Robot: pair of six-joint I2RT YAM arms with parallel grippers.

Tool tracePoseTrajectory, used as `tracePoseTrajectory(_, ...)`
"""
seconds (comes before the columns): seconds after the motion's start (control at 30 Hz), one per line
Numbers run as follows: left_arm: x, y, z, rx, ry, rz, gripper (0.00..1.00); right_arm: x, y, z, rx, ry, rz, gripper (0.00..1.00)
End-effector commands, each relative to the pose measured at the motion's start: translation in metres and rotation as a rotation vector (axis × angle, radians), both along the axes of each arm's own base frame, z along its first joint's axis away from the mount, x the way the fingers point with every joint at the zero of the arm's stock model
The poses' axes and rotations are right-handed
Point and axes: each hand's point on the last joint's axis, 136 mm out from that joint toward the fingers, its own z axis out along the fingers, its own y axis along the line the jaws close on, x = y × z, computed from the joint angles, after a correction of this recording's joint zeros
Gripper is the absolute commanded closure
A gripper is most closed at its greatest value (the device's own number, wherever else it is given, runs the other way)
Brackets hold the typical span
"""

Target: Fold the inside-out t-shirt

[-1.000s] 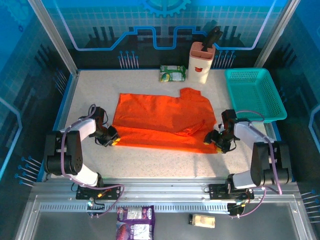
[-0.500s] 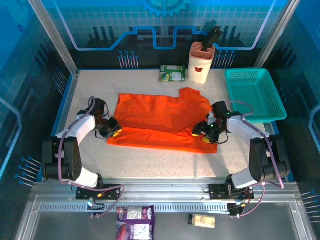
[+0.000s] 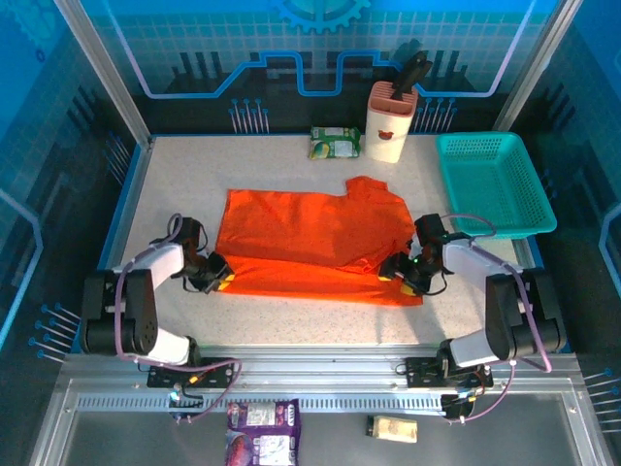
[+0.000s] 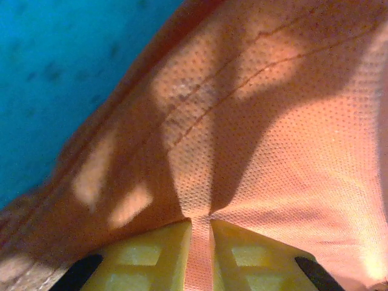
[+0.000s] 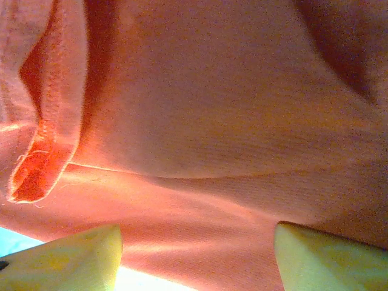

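Orange inside-out t-shirt (image 3: 310,228): left wrist view reveals left gripper (image 4: 200,229) part open over cloth.

Inside-out t-shirt (image 3: 310,238): bright orange, plain, thin cloth. Lies flat at mid-table, spread crosswise. Partly folded, with an upper layer lying over a narrower strip along the near edge. One short sleeve (image 3: 374,189) projects at the far right. Close views show fine pinhole weave (image 4: 273,121) and a raw stitched seam (image 5: 45,121).
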Motion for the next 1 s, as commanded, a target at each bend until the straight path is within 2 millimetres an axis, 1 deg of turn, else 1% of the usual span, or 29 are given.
tracePoseTrajectory(0.0,-0.020,0.005,-0.006,0.007,0.065,0.055,0.81,-0.008,-0.008,0.012,-0.044,0.011,-0.023,0.32)
tracePoseTrajectory(0.1,-0.005,-0.006,0.011,-0.063,-0.001,0.051,0.80,0.007,0.013,0.034,0.011,-0.056,0.008,0.33)
tracePoseTrajectory(0.2,0.009,-0.011,0.030,-0.066,-0.049,0.026,0.79,0.019,0.041,0.047,0.072,-0.081,0.046,0.34)
tracePoseTrajectory(0.27,0.015,-0.014,0.039,-0.063,-0.071,0.011,0.79,0.025,0.061,0.049,0.115,-0.088,0.065,0.35)
tracePoseTrajectory(0.4,0.022,-0.020,0.044,-0.076,-0.092,-0.004,0.78,0.034,0.091,0.039,0.182,-0.065,0.066,0.32)
tracePoseTrajectory(0.53,0.022,-0.025,0.043,-0.081,-0.089,-0.019,0.78,0.039,0.108,0.027,0.199,-0.037,0.064,0.27)
tracePoseTrajectory(0.6,0.021,-0.026,0.041,-0.081,-0.086,-0.020,0.77,0.036,0.111,0.022,0.191,-0.020,0.066,0.26)
tracePoseTrajectory(0.73,0.020,-0.026,0.039,-0.081,-0.087,-0.017,0.78,0.037,0.115,0.018,0.195,-0.020,0.059,0.25)
tracePoseTrajectory(0.87,0.021,-0.027,0.041,-0.084,-0.088,-0.020,0.78,0.052,0.123,0.025,0.229,-0.073,0.056,0.28)
tracePoseTrajectory(0.9,0.021,-0.026,0.042,-0.082,-0.089,-0.020,0.77,0.067,0.130,0.039,0.253,-0.119,0.061,0.28)
tracePoseTrajectory(0.97,0.023,-0.025,0.045,-0.076,-0.099,-0.021,0.78,0.082,0.139,0.048,0.277,-0.150,0.075,0.29)
